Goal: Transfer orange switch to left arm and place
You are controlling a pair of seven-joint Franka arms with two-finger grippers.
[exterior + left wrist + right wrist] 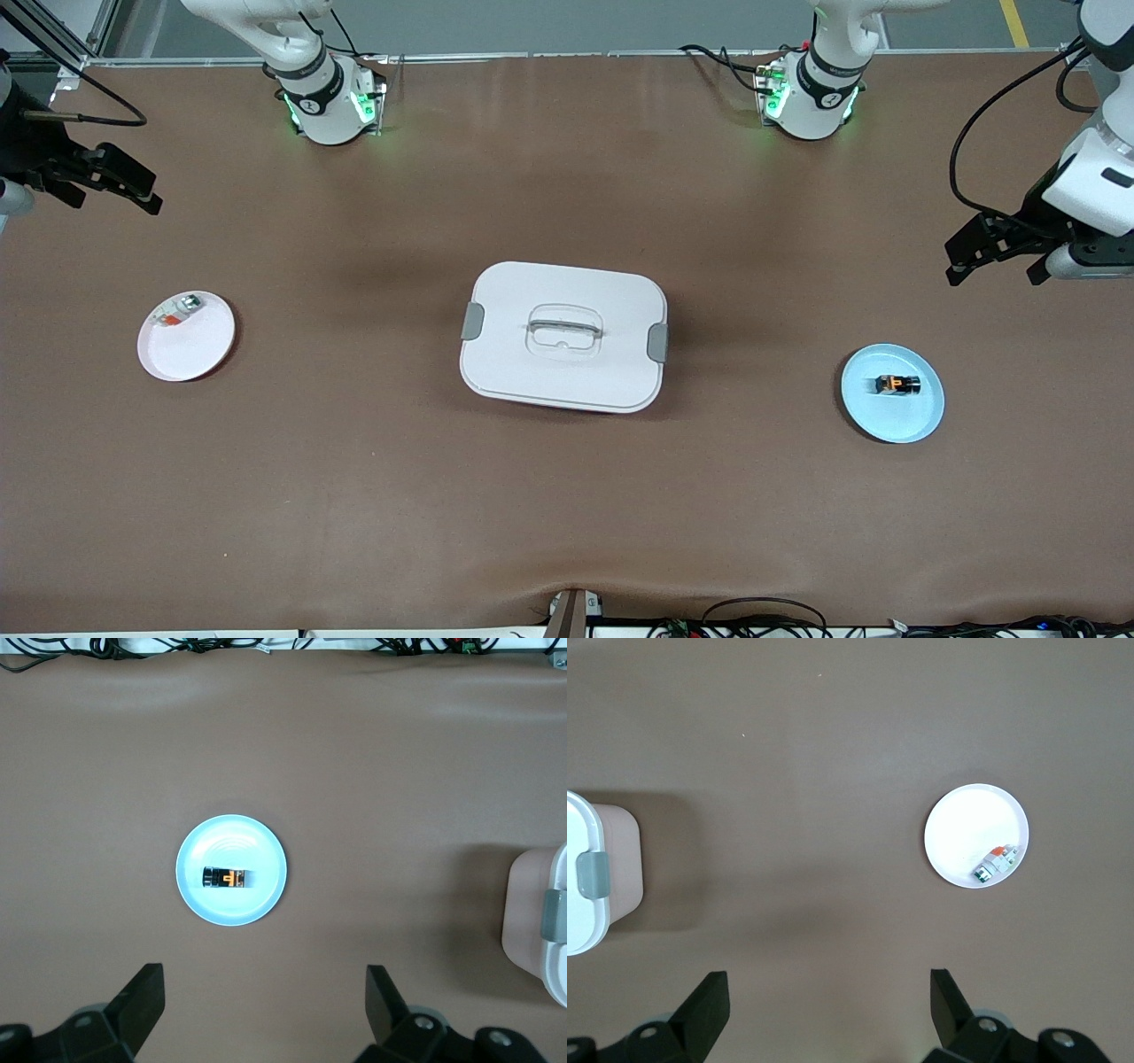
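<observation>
The orange switch (897,385) (225,877) lies on its side on a light blue plate (886,418) (232,840) toward the left arm's end of the table. The white box (567,377) (530,921) (617,859) stands in the middle of the table with its lid on and a grey clip at each end. My left gripper (994,266) (264,973) hangs open and empty over bare table beside the blue plate. My right gripper (120,202) (828,977) hangs open and empty over bare table at the right arm's end, beside the pink plate.
A pink plate (190,353) (966,824) at the right arm's end holds a small silver and red-orange part (177,312) (995,861). Brown table surface stretches between the box and each plate. Cables run along the table edge nearest the front camera.
</observation>
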